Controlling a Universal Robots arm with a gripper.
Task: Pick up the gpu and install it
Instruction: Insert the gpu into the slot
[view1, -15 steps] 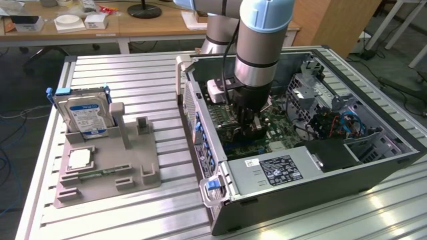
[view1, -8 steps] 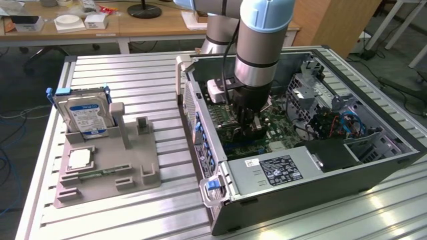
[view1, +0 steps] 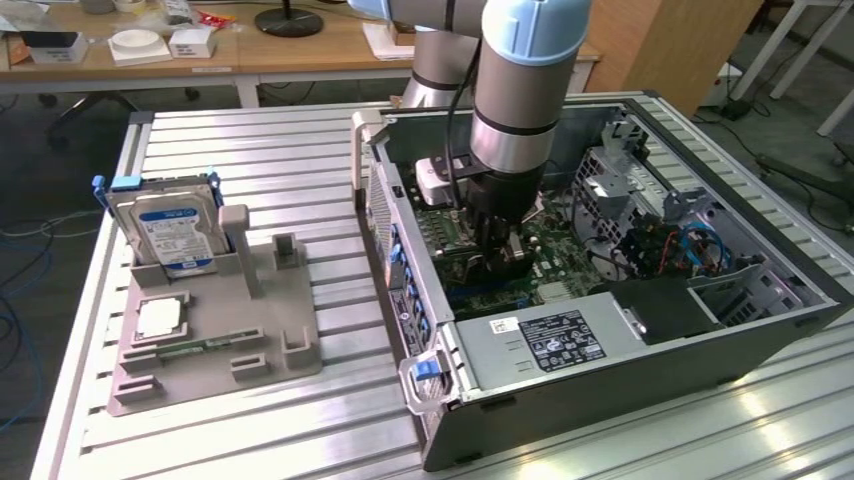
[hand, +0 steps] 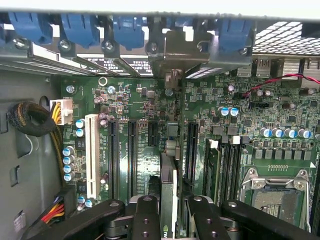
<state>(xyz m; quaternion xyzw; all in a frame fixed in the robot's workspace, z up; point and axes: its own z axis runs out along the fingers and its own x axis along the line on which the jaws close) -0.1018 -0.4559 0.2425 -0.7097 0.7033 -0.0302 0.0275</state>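
Nearest the wrist camera, the tool (hand: 168, 210) is closed on the gpu (hand: 168, 192), its black fingers (hand: 146, 217) pressing the thin card from both sides. That card stands on edge over the green motherboard (hand: 150, 165), with its far end reaching toward a metal bracket (hand: 177, 50) at the case's rear slots. Black expansion slots (hand: 132, 150) run parallel on either side of the card, and a white slot (hand: 91, 155) lies further off beside a row of blue capacitors (hand: 68, 162). An empty processor socket (hand: 274, 192) sits on the board's other side. Blue slot latches (hand: 75, 27) line the rear wall beyond.

From the exterior view, the arm (view1: 514, 120) reaches straight down into the open computer case (view1: 534, 400), which lies on its side on the slatted metal worktop (view1: 240, 150). Toward that view's left, well apart from the case, a grey holder tray (view1: 274, 340) carries an upright hard drive (view1: 167, 235) with a blue-white label. Behind stands a wooden desk (view1: 267, 50) with small boxes.
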